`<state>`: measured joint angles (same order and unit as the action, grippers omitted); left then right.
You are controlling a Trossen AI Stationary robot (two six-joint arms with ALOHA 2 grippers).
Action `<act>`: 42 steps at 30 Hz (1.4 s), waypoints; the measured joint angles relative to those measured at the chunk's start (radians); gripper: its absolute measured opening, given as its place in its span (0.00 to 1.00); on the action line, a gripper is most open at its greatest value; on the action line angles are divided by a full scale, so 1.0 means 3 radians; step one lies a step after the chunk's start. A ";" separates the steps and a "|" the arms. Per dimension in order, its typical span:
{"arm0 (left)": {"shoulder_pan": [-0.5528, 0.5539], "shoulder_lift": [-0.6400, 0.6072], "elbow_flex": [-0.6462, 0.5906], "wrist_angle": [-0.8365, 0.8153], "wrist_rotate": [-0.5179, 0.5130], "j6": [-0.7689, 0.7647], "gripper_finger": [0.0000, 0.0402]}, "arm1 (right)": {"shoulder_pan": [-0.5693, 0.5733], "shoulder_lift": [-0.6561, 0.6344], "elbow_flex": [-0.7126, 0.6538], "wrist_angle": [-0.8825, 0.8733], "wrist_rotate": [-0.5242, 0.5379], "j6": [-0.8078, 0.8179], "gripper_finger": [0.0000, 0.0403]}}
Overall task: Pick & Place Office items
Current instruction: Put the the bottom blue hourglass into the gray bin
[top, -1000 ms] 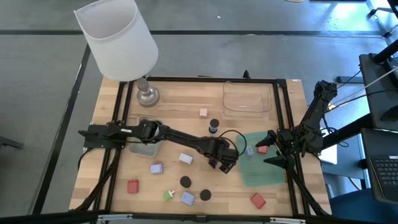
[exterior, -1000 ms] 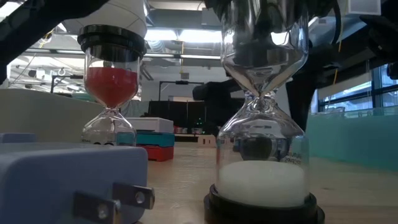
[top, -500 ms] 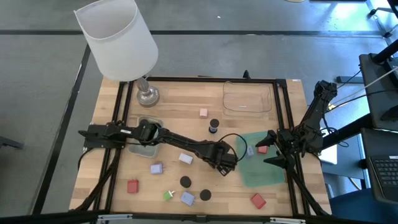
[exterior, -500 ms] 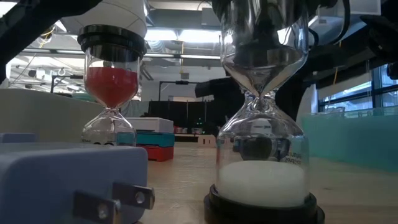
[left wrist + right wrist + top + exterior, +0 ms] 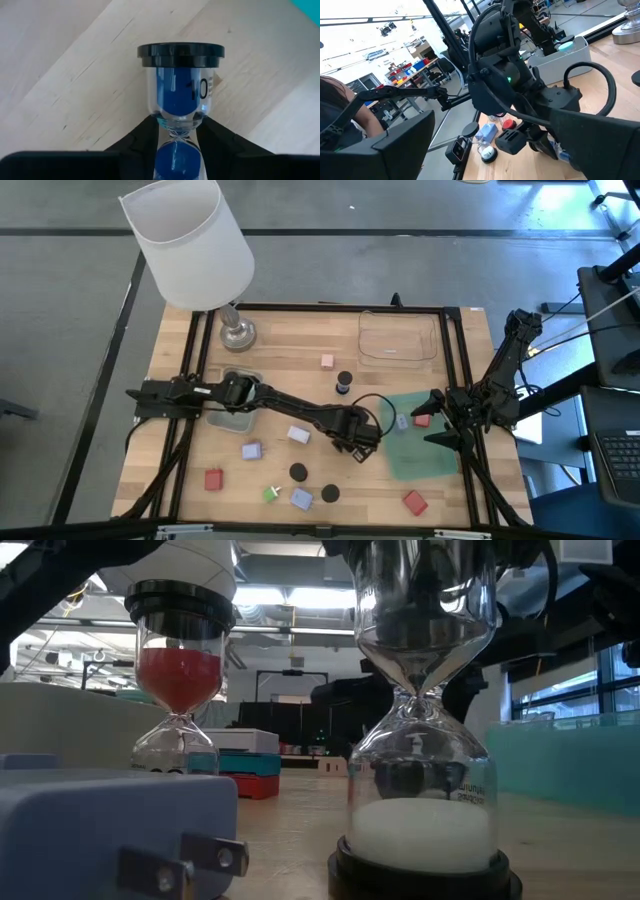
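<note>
Near the middle of the wooden desk, your left gripper (image 5: 362,442) is closing its dark fingers (image 5: 142,142) around the narrow glass waist of a blue-sand hourglass (image 5: 178,95) with a round black cap. Your right gripper (image 5: 432,420) is waiting wide open and holding nothing over the translucent green tray (image 5: 425,460) at the desk's right edge, beside a red block (image 5: 421,420).
</note>
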<state>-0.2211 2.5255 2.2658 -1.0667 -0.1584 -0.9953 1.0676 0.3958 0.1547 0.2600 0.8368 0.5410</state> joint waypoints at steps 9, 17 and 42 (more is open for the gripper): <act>-0.0029 0.0018 0.0154 -0.0051 -0.0330 0.0172 0.29 | -0.0001 0.0000 0.0000 0.0001 0.0000 0.0000 0.99; -0.0106 -0.0074 0.0287 0.0000 -0.1059 0.0150 0.27 | 0.0000 0.0000 0.0000 0.0001 0.0000 0.0000 0.99; -0.0321 -0.0164 -0.0057 -0.0117 -0.3269 -0.1641 0.26 | 0.0000 0.0001 0.0000 0.0001 0.0000 -0.0001 0.99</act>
<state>-0.3175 2.4763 2.2488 -1.1020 -1.1392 -1.4877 1.0676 0.3962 0.1547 0.2604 0.8368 0.5407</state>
